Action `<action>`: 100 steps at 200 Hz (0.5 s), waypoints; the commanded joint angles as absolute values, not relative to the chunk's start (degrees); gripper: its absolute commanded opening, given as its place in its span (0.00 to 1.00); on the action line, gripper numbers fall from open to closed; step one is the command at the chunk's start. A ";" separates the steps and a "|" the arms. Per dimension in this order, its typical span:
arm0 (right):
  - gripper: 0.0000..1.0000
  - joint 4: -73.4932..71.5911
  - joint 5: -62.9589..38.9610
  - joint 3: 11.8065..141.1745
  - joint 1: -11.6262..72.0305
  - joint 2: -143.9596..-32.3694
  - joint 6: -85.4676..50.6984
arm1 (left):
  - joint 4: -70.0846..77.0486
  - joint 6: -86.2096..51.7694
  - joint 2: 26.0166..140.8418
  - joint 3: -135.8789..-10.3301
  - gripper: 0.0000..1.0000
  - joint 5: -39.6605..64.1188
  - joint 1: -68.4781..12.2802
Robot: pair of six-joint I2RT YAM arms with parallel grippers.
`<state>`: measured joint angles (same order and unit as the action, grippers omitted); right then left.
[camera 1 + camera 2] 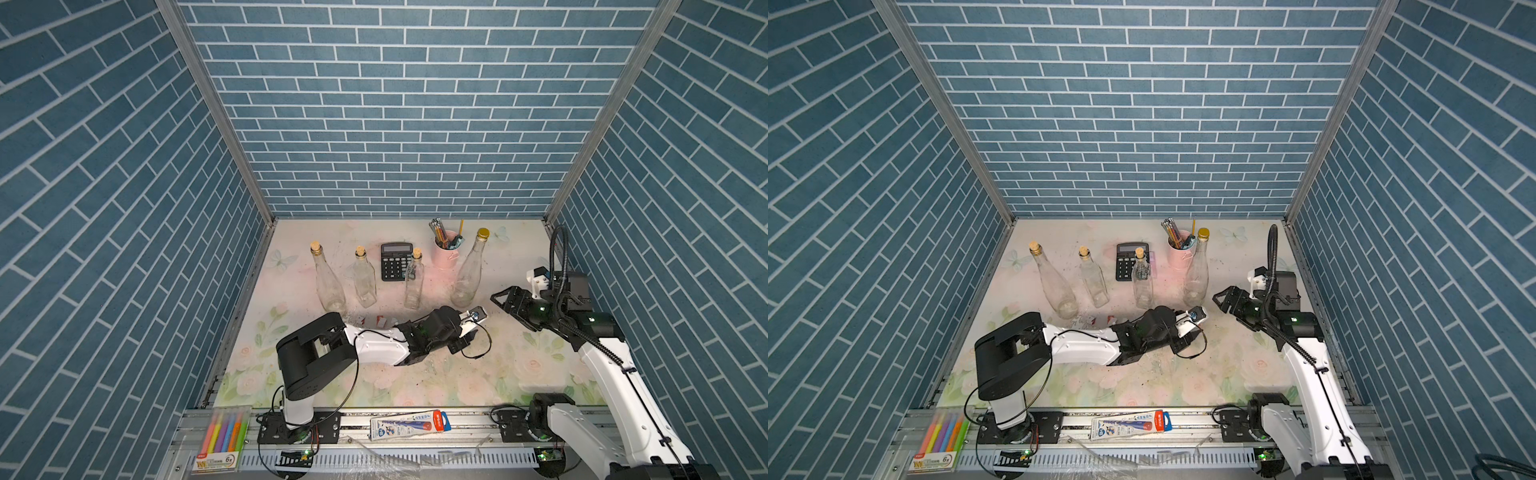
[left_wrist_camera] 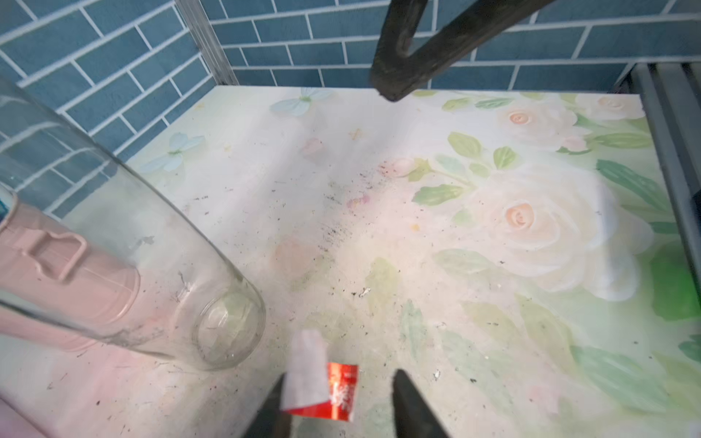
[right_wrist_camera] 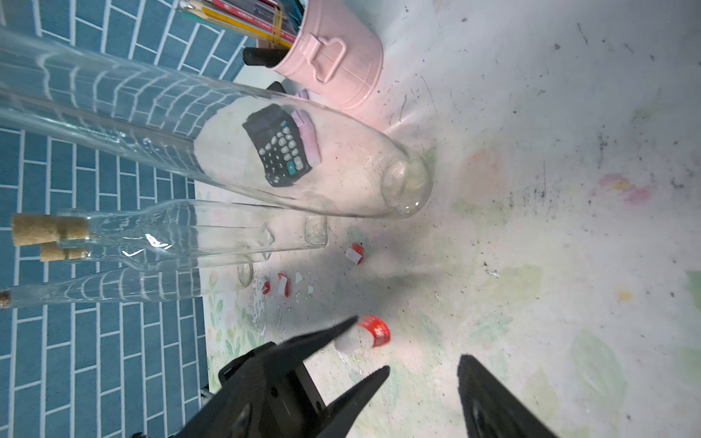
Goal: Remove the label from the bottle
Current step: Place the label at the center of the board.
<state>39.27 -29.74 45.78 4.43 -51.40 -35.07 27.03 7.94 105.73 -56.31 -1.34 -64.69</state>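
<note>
Spread left claw (image 2: 341, 383) low over the mat (image 2: 379, 182), gripping nothing. Curled red-and-white label (image 2: 309, 364) against one fingertip, unpinched; unclear whether resting on the mat. Just beside, upright gold-capped bottle (image 2: 159, 273), glass bare. Spread right claw (image 1: 497, 297) facing the left one, near that bottle, empty. Further red scraps (image 1: 380, 320) before three corked bottles (image 1: 330, 282).

Left arm (image 1: 376, 348) and right arm (image 1: 611, 374): glossy white shells, black joint housings, thin black cables. Ribbed black hose (image 1: 551, 251) on the right. Left hand (image 2: 340, 377) and right hand (image 1: 500, 297) are black, angular.
</note>
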 commanded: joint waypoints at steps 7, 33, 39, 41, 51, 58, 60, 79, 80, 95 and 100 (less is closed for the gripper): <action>0.79 37.72 -30.76 42.74 4.13 -50.46 -33.92 | 27.48 4.87 106.00 -56.78 0.99 -1.29 -63.56; 0.73 33.43 -34.62 38.84 4.17 -51.89 -35.22 | 27.81 3.02 106.60 -56.61 1.00 0.07 -62.55; 0.70 32.51 -35.26 38.09 4.15 -52.19 -35.57 | 28.19 2.54 106.61 -56.45 1.00 0.26 -62.41; 0.69 32.23 -35.38 37.93 4.16 -52.20 -35.65 | 28.38 2.41 106.57 -56.43 1.00 0.33 -62.29; 0.67 31.35 -35.68 37.08 4.20 -52.14 -35.85 | 28.73 2.20 106.38 -56.09 1.00 0.89 -62.14; 0.67 31.31 -35.52 36.88 4.19 -51.96 -35.71 | 28.32 2.28 106.18 -56.16 0.99 1.78 -62.06; 0.67 31.32 -35.51 36.84 4.17 -51.90 -35.69 | 28.22 2.33 106.13 -56.16 1.00 2.20 -62.05; 0.60 28.87 -38.07 35.90 4.15 -51.49 -35.67 | 28.53 0.99 105.02 -55.55 1.00 9.92 -61.11; 0.59 28.63 -38.19 35.83 4.14 -51.45 -35.72 | 28.81 0.80 104.98 -55.42 1.00 10.37 -61.01; 0.40 24.27 -41.71 34.23 4.15 -51.25 -37.06 | 32.94 -1.34 103.58 -53.09 0.98 17.35 -59.84; 0.33 23.36 -42.67 33.77 4.18 -51.10 -37.58 | 33.80 -1.88 103.14 -52.50 0.96 19.25 -59.54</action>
<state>30.26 -36.56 35.75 4.32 -52.10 -35.70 29.04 1.61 105.62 -55.46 7.38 -61.30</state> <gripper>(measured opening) 0.455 0.991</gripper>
